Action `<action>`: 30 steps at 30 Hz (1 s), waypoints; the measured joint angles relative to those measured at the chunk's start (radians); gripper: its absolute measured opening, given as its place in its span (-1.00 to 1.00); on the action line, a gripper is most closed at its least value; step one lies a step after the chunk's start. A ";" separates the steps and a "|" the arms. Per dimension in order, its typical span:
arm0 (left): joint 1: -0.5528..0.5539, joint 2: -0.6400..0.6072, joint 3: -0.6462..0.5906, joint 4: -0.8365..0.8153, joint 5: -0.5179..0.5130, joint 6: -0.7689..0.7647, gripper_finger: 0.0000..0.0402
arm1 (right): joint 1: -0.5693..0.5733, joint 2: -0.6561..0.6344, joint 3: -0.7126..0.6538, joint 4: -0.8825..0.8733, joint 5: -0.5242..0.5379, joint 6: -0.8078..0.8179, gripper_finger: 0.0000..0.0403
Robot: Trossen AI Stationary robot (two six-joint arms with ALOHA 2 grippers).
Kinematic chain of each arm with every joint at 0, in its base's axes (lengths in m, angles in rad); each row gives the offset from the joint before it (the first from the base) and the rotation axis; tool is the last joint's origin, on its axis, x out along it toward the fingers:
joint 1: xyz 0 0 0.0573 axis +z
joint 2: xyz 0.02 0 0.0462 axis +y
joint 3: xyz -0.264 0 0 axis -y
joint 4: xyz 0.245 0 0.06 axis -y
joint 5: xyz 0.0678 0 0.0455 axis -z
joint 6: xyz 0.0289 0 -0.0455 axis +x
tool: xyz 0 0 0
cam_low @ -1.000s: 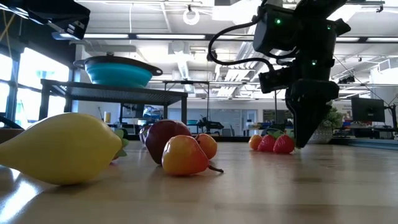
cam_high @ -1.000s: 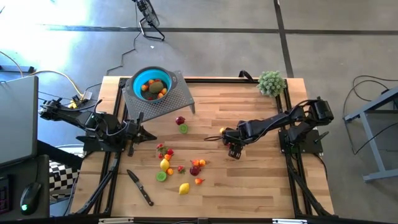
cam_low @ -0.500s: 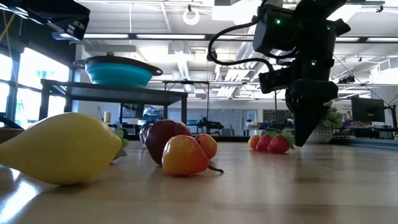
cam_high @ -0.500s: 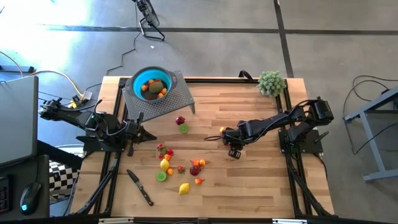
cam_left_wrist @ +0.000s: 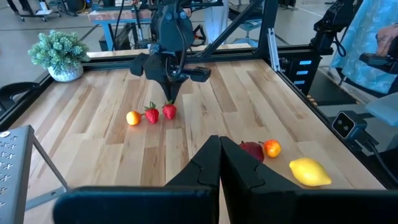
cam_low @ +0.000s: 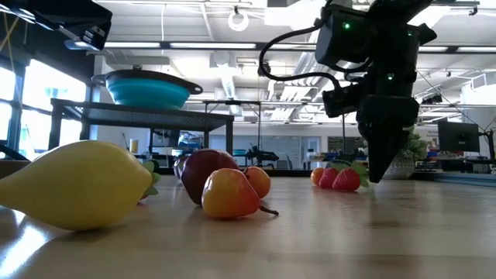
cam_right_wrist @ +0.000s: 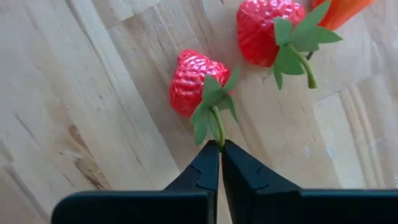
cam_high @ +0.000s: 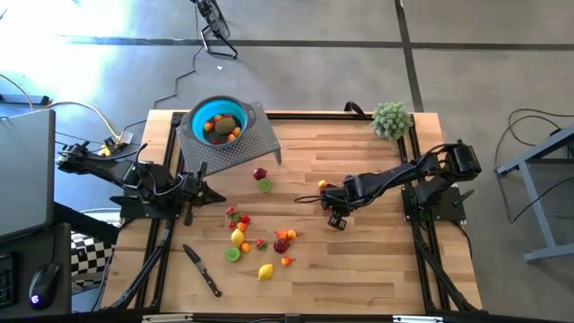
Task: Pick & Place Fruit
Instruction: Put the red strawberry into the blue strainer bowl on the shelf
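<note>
strawberry (cam_right_wrist: pixel 191 82) looks light, hard plastic and kinda slippery, so the thin stem seems the spot to grab. right gripper (cam_right_wrist: pixel 220 155) is pinched shut on that stem, left gripper (cam_left_wrist: pixel 219 163) sits closed, empty.

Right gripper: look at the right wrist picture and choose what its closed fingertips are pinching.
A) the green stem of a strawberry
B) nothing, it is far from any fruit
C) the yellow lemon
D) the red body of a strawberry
A. The right gripper has its fingertips shut on the thin green stem of the nearer strawberry, whose red body lies clear of the fingertips on the wooden table.
</note>
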 joint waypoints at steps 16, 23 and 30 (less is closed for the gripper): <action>0.000 0.000 0.000 0.000 -0.001 -0.001 -1.00 | 0.001 -0.148 0.099 0.075 0.012 -0.025 -0.98; 0.000 0.000 0.000 0.000 -0.001 -0.001 -1.00 | 0.006 -0.210 0.103 0.296 0.096 -0.115 -0.98; 0.000 0.000 0.000 0.002 -0.003 -0.001 -1.00 | -0.003 -0.208 0.103 0.494 0.131 -0.227 -0.98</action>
